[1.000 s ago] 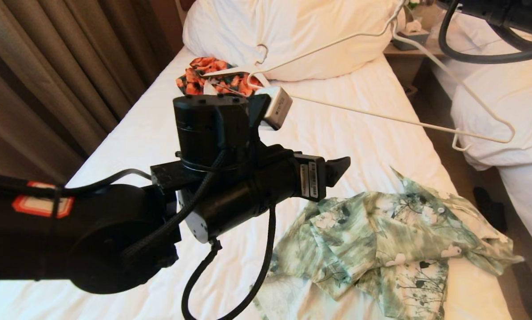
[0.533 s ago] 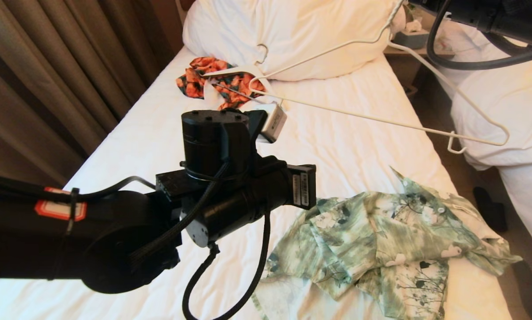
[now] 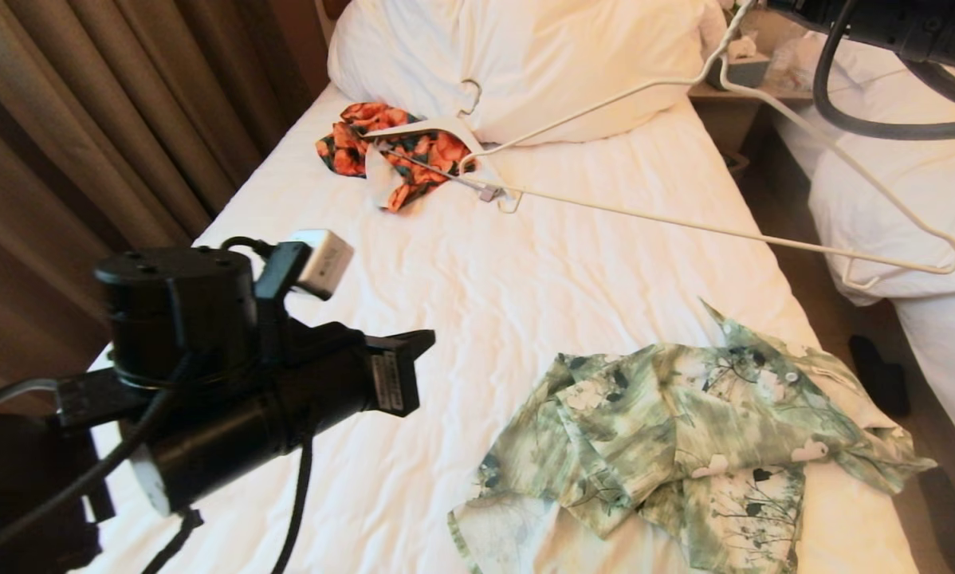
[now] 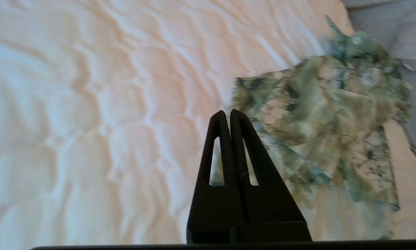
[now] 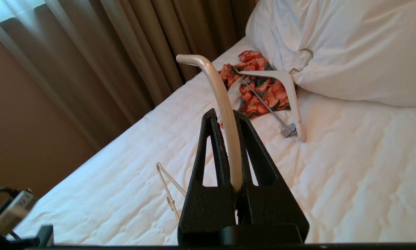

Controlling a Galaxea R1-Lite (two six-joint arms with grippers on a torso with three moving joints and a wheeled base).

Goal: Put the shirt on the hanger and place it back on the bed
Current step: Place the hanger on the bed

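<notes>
The green and white floral shirt [image 3: 685,446] lies crumpled on the bed's [image 3: 525,303] near right part, also seen in the left wrist view [image 4: 319,114]. My right gripper [image 5: 225,114] is shut on the hook of the thin cream hanger [image 5: 222,97]. It holds the hanger [image 3: 669,221] in the air, tilted over the bed's far right side, its right corner out past the bed's edge. My left gripper [image 3: 422,341] is shut and holds nothing [image 4: 227,114]. It hovers above the sheet, left of the shirt and apart from it.
A small orange-and-black garment [image 3: 350,143] with a broad white clip hanger [image 3: 426,126] lies by the big pillow [image 3: 525,56]. Brown curtains [image 3: 87,119] run along the left. A second bed [image 3: 908,175] and a nightstand [image 3: 744,88] stand at the right.
My left arm has drawn back to the left and toward the near side, uncovering the bed's middle. The hanger has shifted slightly to the right. The shirt has not moved.
</notes>
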